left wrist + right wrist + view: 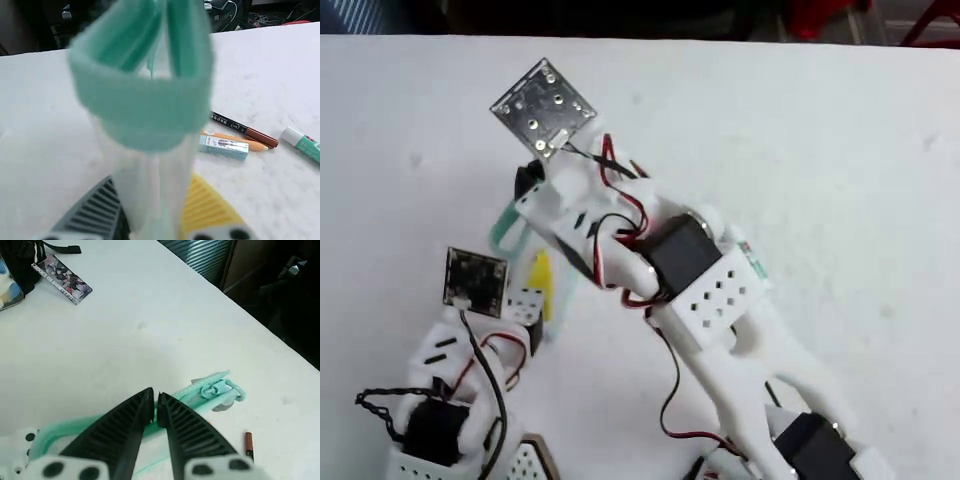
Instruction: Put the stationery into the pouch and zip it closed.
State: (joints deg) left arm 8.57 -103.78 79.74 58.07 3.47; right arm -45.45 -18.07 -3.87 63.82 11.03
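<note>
The pouch (503, 225) is clear plastic with a green zip band. In the left wrist view the pouch (145, 110) stands up close, pinched between the grey and yellow fingers of my left gripper (150, 200). My right gripper (154, 396) has its black fingers closed on the green edge of the pouch (195, 392), a little short of the zipper pull (220, 389). On the table past the pouch lie a brown marker (245, 131), an orange pencil (235, 140), an eraser (223, 146) and a glue stick (301, 142). From above, the left gripper (542, 265) and right gripper (527, 190) meet at the pouch.
The white table (800, 130) stretches free to the right and back. A printed card (62, 274) and a dark bag (15, 265) lie far off in the right wrist view. The right arm's body (700, 290) crosses the table's middle.
</note>
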